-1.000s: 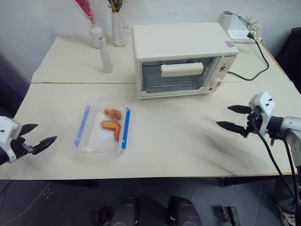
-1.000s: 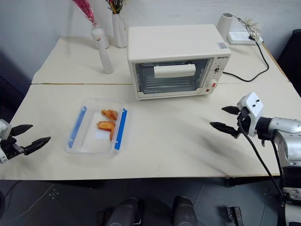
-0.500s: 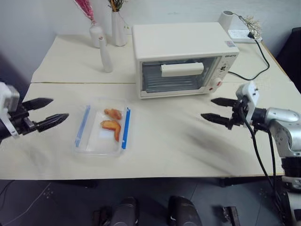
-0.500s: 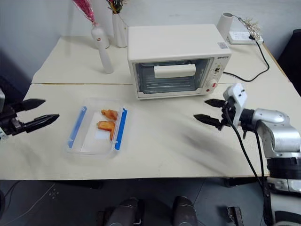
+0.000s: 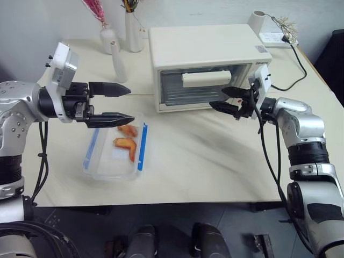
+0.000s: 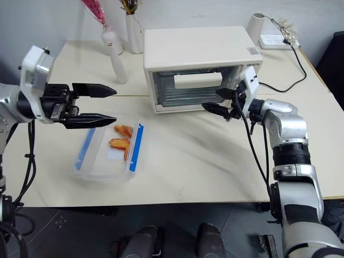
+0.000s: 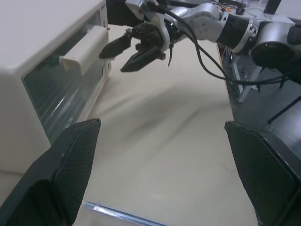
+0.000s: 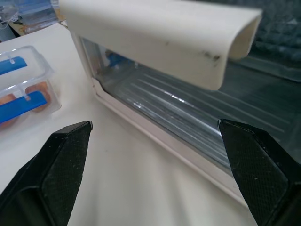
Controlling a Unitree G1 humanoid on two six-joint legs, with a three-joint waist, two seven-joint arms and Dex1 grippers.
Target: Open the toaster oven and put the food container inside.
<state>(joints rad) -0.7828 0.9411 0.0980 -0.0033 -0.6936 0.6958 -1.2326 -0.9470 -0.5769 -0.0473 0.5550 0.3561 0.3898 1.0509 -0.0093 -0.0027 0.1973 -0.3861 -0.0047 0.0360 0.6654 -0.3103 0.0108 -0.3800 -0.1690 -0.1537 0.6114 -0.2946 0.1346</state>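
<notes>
On the cream tabletop (image 5: 215,161), the right gripper (image 5: 230,100) hangs released by the shut toaster oven (image 5: 207,64), seemingly for its handle (image 5: 206,78); the left gripper (image 5: 110,103), released, hovers over the food container (image 5: 115,149).

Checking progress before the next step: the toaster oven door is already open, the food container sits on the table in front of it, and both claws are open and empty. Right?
Not quite: the toaster oven door is shut, as the right wrist view shows. The food container does sit on the table, and the left claw and right claw are open and empty.
</notes>
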